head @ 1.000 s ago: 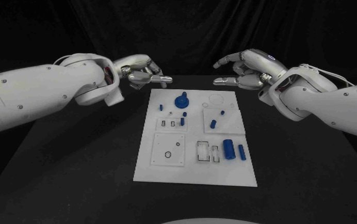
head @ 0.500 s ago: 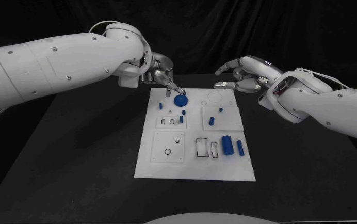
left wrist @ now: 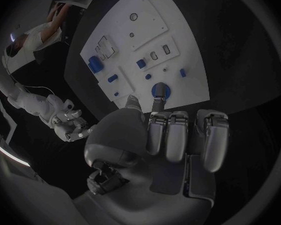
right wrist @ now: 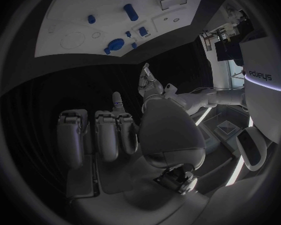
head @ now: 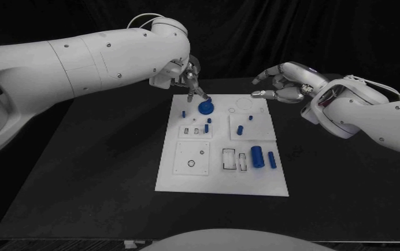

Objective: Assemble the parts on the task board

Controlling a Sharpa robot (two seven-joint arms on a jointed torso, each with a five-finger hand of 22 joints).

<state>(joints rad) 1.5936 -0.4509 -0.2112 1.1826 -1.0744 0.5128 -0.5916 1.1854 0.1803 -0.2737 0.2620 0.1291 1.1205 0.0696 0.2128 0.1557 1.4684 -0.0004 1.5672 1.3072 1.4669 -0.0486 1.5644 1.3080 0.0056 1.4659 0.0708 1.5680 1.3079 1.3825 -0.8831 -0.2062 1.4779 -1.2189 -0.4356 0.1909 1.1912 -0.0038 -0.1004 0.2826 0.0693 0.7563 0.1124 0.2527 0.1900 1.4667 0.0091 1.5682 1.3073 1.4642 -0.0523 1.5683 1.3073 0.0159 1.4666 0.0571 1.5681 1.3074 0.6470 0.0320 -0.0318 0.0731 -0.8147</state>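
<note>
Left hand [head: 190, 83] reaches the blue disc [head: 205, 108]
Thumb and index finger apart, holding nothing; the disc near the board's [head: 223, 178] far edge looks light, rigid; grip its raised knob.

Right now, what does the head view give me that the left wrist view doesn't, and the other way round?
Head view alone: the left hand from outside, fingertips reaching down to the round blue part, though contact can't be confirmed, and the two blue cylinders lying side by side at the board's near right.
Left wrist view alone: that hand's palm side, with the thumb and one finger extended toward the round part.
Both: the white task board, its blue parts, and the right hand hovering off the board.
</note>
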